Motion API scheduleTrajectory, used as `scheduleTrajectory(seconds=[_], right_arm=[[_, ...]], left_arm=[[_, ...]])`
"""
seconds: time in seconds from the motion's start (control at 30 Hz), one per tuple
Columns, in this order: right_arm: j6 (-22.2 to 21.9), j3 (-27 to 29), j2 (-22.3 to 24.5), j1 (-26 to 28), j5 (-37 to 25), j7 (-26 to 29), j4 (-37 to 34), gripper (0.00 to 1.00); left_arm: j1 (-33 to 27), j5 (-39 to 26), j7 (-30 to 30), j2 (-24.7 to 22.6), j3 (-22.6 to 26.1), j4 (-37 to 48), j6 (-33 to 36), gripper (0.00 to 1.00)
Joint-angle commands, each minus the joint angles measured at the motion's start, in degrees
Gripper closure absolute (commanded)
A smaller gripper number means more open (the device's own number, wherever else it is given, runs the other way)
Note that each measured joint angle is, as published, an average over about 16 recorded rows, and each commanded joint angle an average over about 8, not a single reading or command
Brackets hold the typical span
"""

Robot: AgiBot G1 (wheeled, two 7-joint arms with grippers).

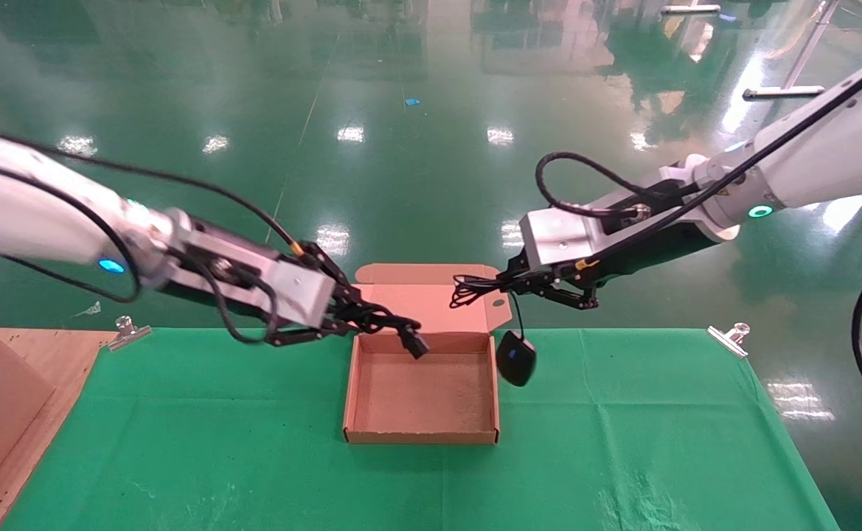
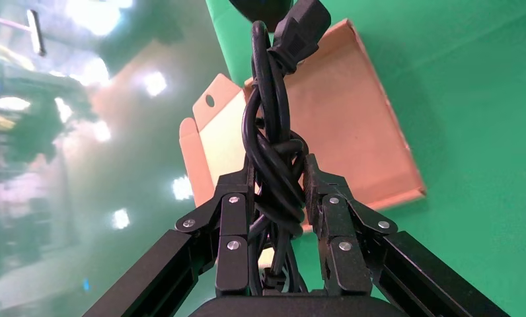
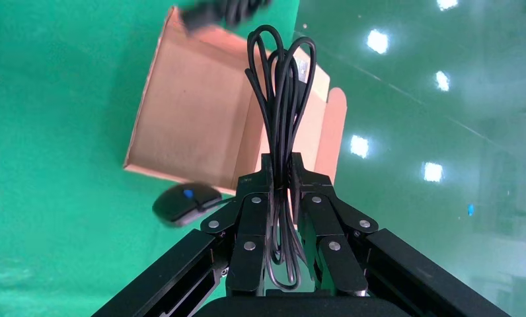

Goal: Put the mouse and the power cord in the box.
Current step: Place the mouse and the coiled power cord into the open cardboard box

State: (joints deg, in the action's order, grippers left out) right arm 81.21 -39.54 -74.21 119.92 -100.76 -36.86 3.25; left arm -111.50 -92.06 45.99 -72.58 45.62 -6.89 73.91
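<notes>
Both items are lifted, and neither is in the box yet.

You have the left gripper clenched on the power cord, holding the bundle over the box's far left corner with its chunky plug hanging just above the open tray. Your right gripper is clamped on the looped wire of the mouse, which dangles below it just outside the box's right wall, above the green cloth. The tray looks bare and the flap lid stands open behind it. What is left for you, as I judge it: bring the mouse inward over the tray, lower both loads and let go.
</notes>
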Motion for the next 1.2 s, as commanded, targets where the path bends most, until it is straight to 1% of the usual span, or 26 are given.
scheduleTrajectory(seconds=[0.03, 0.2, 0.3, 0.37, 0.43, 0.57, 0.8, 0.83, 0.87, 1.07, 1.1, 1.13, 1.2], right_arm=[[0.4, 0.3, 0.3, 0.1, 0.4, -0.1, -0.2, 1.00], [1.7, 0.8, 2.0, 0.1, 1.2, -1.1, -0.8, 1.00], [2.3, 1.0, 3.1, 0.0, 1.5, -1.8, -1.0, 1.00], [2.8, 1.2, 3.9, 0.0, 1.7, -2.3, -1.2, 1.00], [3.1, 1.3, 4.8, 0.1, 1.9, -2.6, -1.4, 1.00], [3.6, 1.5, 6.2, 0.4, 2.2, -3.1, -1.8, 1.00], [3.3, 1.5, 7.8, -0.3, 2.1, -4.2, -2.3, 1.00], [3.2, 1.5, 7.9, -0.5, 2.1, -4.3, -2.4, 1.00], [3.1, 1.5, 8.0, -0.7, 2.1, -4.5, -2.4, 1.00], [2.8, 1.4, 8.2, -1.5, 2.0, -5.0, -2.7, 1.00], [2.8, 1.4, 8.2, -1.6, 2.0, -5.0, -2.8, 1.00], [2.8, 1.4, 8.1, -1.7, 2.0, -5.0, -2.8, 1.00], [2.8, 1.5, 8.0, -1.8, 2.1, -5.0, -2.9, 1.00]], left_arm=[[1.3, 0.1, 2.5, -0.5, -0.1, -0.4, -2.4, 1.00], [6.9, 0.5, 3.4, -3.7, -0.6, -0.9, -15.3, 1.00], [10.9, 0.6, 2.7, -5.0, -0.4, -3.6, -21.9, 1.00], [13.7, 0.8, 2.1, -5.4, 0.0, -6.4, -25.0, 1.00], [16.3, 1.2, 1.2, -5.5, 0.7, -9.4, -26.9, 1.00], [20.4, 2.4, -1.3, -5.6, 2.4, -13.7, -28.0, 1.00], [24.0, 4.7, -5.2, -5.9, 6.8, -17.3, -31.3, 1.00], [24.3, 5.0, -5.6, -5.9, 7.4, -17.6, -32.0, 0.97], [24.5, 5.3, -6.0, -5.9, 8.1, -17.8, -32.6, 0.87], [24.6, 7.6, -7.0, -5.9, 11.6, -18.5, -34.8, 0.12], [24.5, 8.0, -7.0, -5.8, 12.2, -18.6, -35.0, 0.03], [24.4, 8.4, -7.1, -5.8, 12.7, -18.6, -35.2, 0.00], [24.3, 9.2, -7.1, -5.8, 13.6, -18.5, -35.5, 0.00]])
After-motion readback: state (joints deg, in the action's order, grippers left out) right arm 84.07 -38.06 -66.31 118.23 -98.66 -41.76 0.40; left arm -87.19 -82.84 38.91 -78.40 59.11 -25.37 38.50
